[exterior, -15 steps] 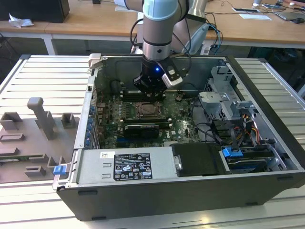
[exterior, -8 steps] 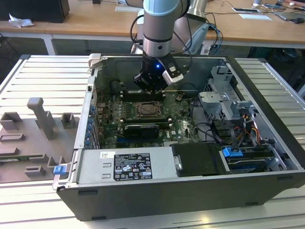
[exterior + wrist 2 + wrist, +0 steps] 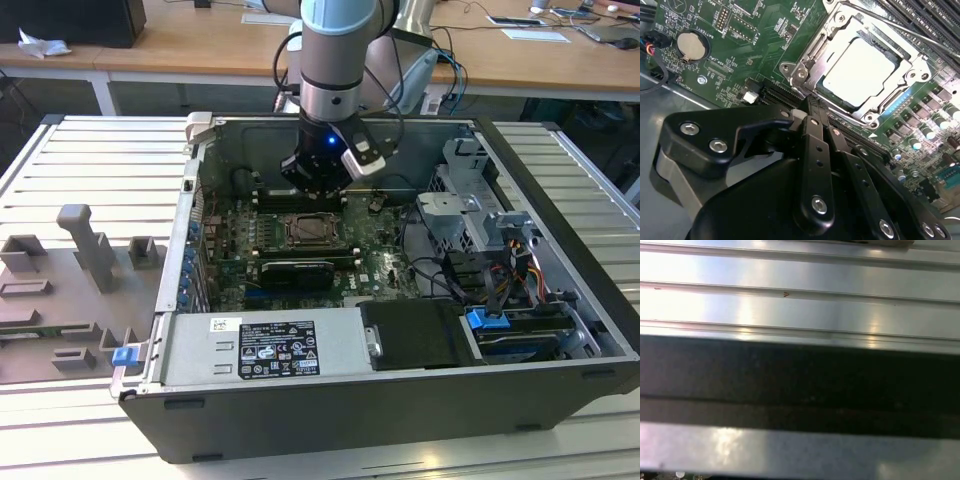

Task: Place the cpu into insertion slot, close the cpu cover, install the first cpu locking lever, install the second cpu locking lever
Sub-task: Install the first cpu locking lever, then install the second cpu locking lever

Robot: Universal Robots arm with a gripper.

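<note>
- Hovering low inside the open PC case [image 3: 560, 215], the pincer [image 3: 810, 107] sits just beside the socket's near corner; in the second wrist view its two dark fingers [image 3: 815, 145] lie pressed together, nothing between them.
- cpu [image 3: 860, 70] is already seated in the insertion slot [image 3: 890, 107], pale silvery face up and flat, framed all round by the silver metal.
- cpu cover [image 3: 812, 55] looks folded down around the chip, its central opening showing the chip face. Can't tell if it's fully latched.
- A thin wire lever [image 3: 920, 37] runs along the socket's far side, past the memory slots [image 3: 932, 20]. Whether it's hooked, can't tell.
- Handling, my read: cpu is light, rigid, slick on top and fragile underneath, so edges only. Cover is thin stiff sheet metal; push on the frame, not the chip. Lever is springy wire; take it at the bent end.
- Writing: the board [image 3: 760, 45] has white silkscreen by the coin cell [image 3: 692, 46], too small to trust. White sticker [image 3: 277, 349] on the power supply box is unreadable too.
- Exterior view: arm [image 3: 335, 60] comes straight down over the socket [image 3: 315, 230]; the case lies on a ribbed metal surface [image 3: 90, 160], with grey fixture blocks [image 3: 85, 250] at the exterior view's left.
- First wrist view: ribbed metal and a dark band, nothing useful.
</note>
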